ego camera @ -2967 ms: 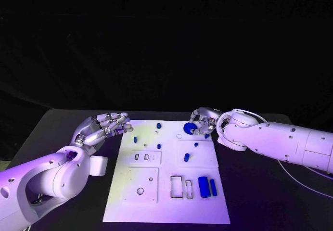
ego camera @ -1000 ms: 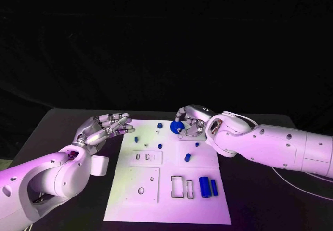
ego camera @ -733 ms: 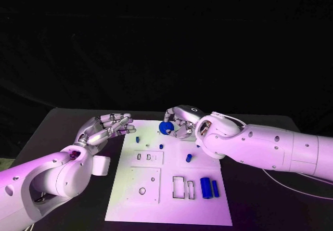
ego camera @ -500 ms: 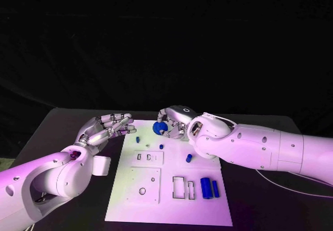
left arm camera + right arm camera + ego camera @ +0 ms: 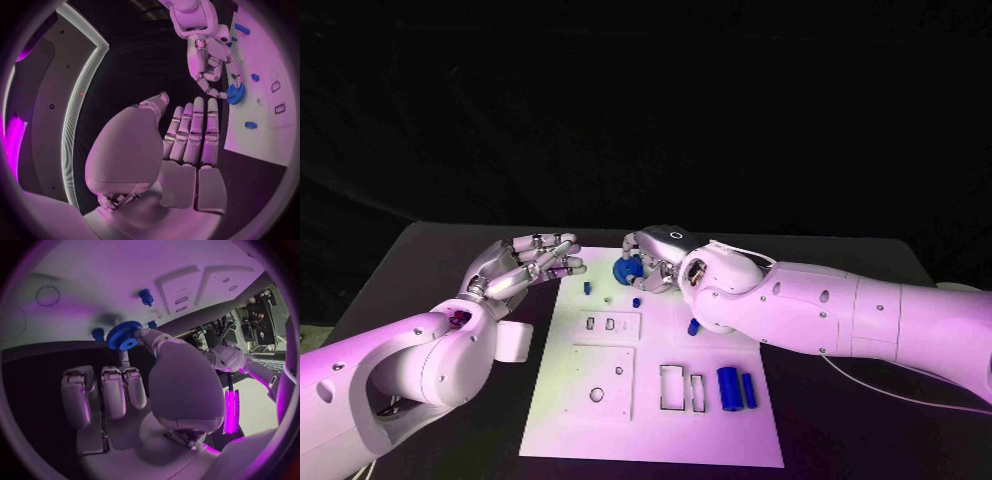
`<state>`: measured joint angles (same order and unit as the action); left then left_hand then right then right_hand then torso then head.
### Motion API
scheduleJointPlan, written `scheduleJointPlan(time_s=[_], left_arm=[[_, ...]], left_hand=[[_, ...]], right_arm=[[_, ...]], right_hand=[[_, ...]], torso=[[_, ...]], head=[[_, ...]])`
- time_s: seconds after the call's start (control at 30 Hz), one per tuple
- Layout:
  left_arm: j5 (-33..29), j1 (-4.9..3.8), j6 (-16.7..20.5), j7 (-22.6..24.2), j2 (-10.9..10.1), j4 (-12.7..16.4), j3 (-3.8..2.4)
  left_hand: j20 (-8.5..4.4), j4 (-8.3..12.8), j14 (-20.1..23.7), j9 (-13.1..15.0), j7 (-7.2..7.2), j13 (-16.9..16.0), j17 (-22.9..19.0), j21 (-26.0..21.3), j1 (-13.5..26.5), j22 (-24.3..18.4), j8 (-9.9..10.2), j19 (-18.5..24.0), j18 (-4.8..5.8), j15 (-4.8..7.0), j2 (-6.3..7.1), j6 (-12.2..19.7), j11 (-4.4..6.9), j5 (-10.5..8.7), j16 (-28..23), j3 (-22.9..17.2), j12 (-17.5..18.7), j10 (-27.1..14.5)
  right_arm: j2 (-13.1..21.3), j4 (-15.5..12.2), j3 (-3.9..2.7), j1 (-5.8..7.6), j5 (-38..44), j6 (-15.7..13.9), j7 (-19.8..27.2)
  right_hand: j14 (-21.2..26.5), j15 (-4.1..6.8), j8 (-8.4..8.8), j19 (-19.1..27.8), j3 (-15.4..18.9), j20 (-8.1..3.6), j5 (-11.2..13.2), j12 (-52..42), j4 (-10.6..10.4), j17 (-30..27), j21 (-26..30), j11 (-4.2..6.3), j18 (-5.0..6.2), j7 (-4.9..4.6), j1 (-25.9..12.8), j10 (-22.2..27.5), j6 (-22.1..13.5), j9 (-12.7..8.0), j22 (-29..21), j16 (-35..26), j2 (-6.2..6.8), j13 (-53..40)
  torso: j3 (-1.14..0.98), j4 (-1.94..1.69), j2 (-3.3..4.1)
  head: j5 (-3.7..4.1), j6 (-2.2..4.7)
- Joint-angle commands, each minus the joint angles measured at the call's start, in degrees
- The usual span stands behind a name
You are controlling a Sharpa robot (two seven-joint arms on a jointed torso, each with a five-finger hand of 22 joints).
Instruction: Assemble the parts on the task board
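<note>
Item 1, blue gear (image 5: 627, 269): toothed disc with a central bore, which I see pinched at the fingertips of the right hand (image 5: 653, 258). It hangs over the far end of the task board (image 5: 733, 440), near that end's left side. In the right wrist view the gear (image 5: 124, 335) shows its flat face and bore toward the camera, so I judge its axis is not yet square to the board.

Item 2, right hand: grasping the gear between thumb and a finger, the other fingers lying loosely alongside. It is plainly the nearer hand, since the gear is already in it.

Item 3, small blue pegs (image 5: 636, 301): 2 stand on the board just near of the gear, one more to the left (image 5: 587, 288). I reckon the coming move turns on this: the gear's seat lies below and slightly toward me from the fingertips, so the bore must be turned to face down over whichever peg takes it. I cannot tell which.

Item 4, left hand (image 5: 524, 263): released, holding nothing, fingers straight and close together, hovering beside the board's far left corner, just apart from the gear.

Item 5, other parts: a short blue piece mid-board (image 5: 692, 326); 2 blue cylinders (image 5: 728, 388) lying lengthwise near the right edge, beside rectangular slots.

Item 6, desk (image 5: 387, 270): black, carrying the board.
</note>
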<state>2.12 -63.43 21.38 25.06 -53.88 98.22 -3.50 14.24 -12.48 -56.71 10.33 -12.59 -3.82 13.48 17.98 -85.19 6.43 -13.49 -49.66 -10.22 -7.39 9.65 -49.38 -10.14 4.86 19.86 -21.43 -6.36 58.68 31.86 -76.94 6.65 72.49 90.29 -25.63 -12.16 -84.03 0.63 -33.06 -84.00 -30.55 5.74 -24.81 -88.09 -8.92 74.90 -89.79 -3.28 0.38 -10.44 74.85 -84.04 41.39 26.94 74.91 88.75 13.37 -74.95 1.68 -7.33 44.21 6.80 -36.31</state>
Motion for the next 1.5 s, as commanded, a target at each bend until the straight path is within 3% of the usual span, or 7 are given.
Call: scheduleJointPlan(time_s=[0.03, 0.87, 1.03, 1.13, 1.2, 1.37, 1.5], left_arm=[[-0.08, -0.07, -0.68, 0.53, 0.03, 0.21, -0.04], [-0.08, -0.07, -0.76, 0.43, -0.16, 0.25, -0.05], [-0.08, -0.07, -0.78, 0.40, -0.20, 0.27, -0.05], [-0.08, -0.07, -0.78, 0.38, -0.23, 0.28, -0.05], [-0.08, -0.07, -0.75, 0.34, -0.25, 0.28, -0.05], [-0.08, -0.07, -0.63, 0.18, -0.31, 0.27, -0.05], [-0.08, -0.07, -0.57, 0.08, -0.34, 0.26, -0.05]], left_hand=[[-0.10, -0.07, -0.29, -0.05, -0.91, 0.02, 0.06, 0.28, 0.61, -0.05, 0.13, -0.44, -0.32, 0.07, 0.01, -0.20, -0.03, -0.12, 0.33, -0.31, 0.19, 0.46], [-0.11, -0.01, -0.28, -0.07, -0.92, 0.01, 0.09, 0.28, 0.58, -0.07, 0.16, -0.45, -0.32, 0.07, 0.00, -0.20, -0.03, -0.11, 0.33, -0.42, 0.25, 0.47], [-0.11, -0.01, -0.28, -0.07, -0.92, 0.01, 0.09, 0.28, 0.58, -0.07, 0.16, -0.45, -0.32, 0.07, 0.00, -0.20, -0.03, -0.11, 0.33, -0.42, 0.25, 0.47], [-0.11, -0.01, -0.28, -0.07, -0.92, 0.01, 0.09, 0.28, 0.58, -0.07, 0.16, -0.45, -0.32, 0.07, 0.00, -0.20, -0.03, -0.11, 0.33, -0.42, 0.25, 0.47], [-0.11, -0.01, -0.28, -0.07, -0.92, 0.01, 0.09, 0.28, 0.58, -0.07, 0.16, -0.45, -0.32, 0.07, 0.00, -0.20, -0.03, -0.11, 0.33, -0.42, 0.25, 0.47], [-0.11, -0.01, -0.28, -0.07, -0.92, 0.01, 0.09, 0.28, 0.58, -0.07, 0.16, -0.45, -0.32, 0.07, 0.00, -0.20, -0.03, -0.11, 0.33, -0.42, 0.25, 0.47], [-0.11, 0.03, -0.27, -0.09, -0.96, 0.02, 0.14, 0.28, 0.63, -0.10, 0.20, -0.47, -0.31, 0.06, 0.03, -0.18, -0.05, -0.13, 0.34, -0.51, 0.34, 0.47]], right_arm=[[-0.29, 0.69, 0.05, -0.28, 1.57, 0.52, -0.47], [-1.02, 2.59, 0.24, -0.91, 2.02, 2.64, -0.02], [-1.03, 2.71, 0.25, -0.92, 1.92, 2.37, -0.02], [-1.03, 2.76, 0.26, -0.92, 1.78, 2.38, 0.05], [-1.03, 2.78, 0.26, -0.92, 1.67, 2.84, 0.14], [-0.96, 2.73, 0.28, -0.91, 1.31, 3.89, 0.24], [-0.87, 2.73, 0.29, -0.91, 1.10, 4.30, 0.26]], right_hand=[[-5.00, 0.26, -0.07, -6.00, -0.25, -0.37, 0.10, 0.36, 0.00, 10.61, -0.21, 0.27, -0.38, 2.67, -0.25, -3.92, 2.81, 0.07, 15.09, 0.03, -0.35, -12.20], [-4.98, -0.05, 1.37, -6.00, -0.10, -0.16, 1.50, 0.78, 0.21, 10.53, -0.21, -0.14, -0.38, 2.19, -2.13, -3.55, 1.93, -0.21, 15.09, 0.00, 0.34, -11.73], [-4.94, -0.69, 3.67, -6.00, 0.21, 0.31, 4.01, 1.45, 0.16, 10.36, -0.21, -0.91, -0.38, 1.30, -3.51, -2.96, -0.18, -0.90, 15.09, -0.06, 0.71, -10.98], [-4.95, -1.40, 6.40, -6.00, 1.05, 0.98, 8.33, 1.87, 0.04, 10.41, -0.21, -1.71, -0.38, 0.43, -4.44, -2.57, -3.17, -1.92, 15.09, -0.04, 0.75, -10.51], [-4.94, -1.69, 7.31, -6.00, 1.73, 1.24, 9.18, 1.96, -0.17, 10.38, -0.21, -2.01, -0.38, 0.18, -4.92, -2.48, -3.94, -2.35, 15.09, -0.05, 0.76, -10.42], [-4.97, -2.11, 8.81, -6.00, 5.66, 1.85, 5.30, 2.16, -2.13, 10.62, -0.21, -2.41, -0.38, -0.22, -7.53, -2.23, -4.01, -3.30, 15.09, 0.04, 0.44, -10.21], [-4.98, -2.14, 8.92, -6.00, 6.52, 1.88, 4.10, 2.08, -2.81, 10.65, -0.21, -2.41, -0.38, -0.14, -8.16, -2.30, -3.42, -3.46, 15.09, 0.05, 0.00, -10.31]], torso=[[-0.09, 0.08, 0.02], [-0.07, 0.03, -0.06], [-0.07, 0.09, -0.03], [-0.07, 0.10, -0.02], [-0.08, 0.09, -0.02], [-0.08, 0.08, -0.04], [-0.10, 0.07, -0.03]], head=[[-0.04, 0.00], [0.03, 0.04], [-0.03, 0.06], [-0.06, 0.09], [-0.04, 0.09], [-0.08, 0.11], [-0.09, 0.11]])
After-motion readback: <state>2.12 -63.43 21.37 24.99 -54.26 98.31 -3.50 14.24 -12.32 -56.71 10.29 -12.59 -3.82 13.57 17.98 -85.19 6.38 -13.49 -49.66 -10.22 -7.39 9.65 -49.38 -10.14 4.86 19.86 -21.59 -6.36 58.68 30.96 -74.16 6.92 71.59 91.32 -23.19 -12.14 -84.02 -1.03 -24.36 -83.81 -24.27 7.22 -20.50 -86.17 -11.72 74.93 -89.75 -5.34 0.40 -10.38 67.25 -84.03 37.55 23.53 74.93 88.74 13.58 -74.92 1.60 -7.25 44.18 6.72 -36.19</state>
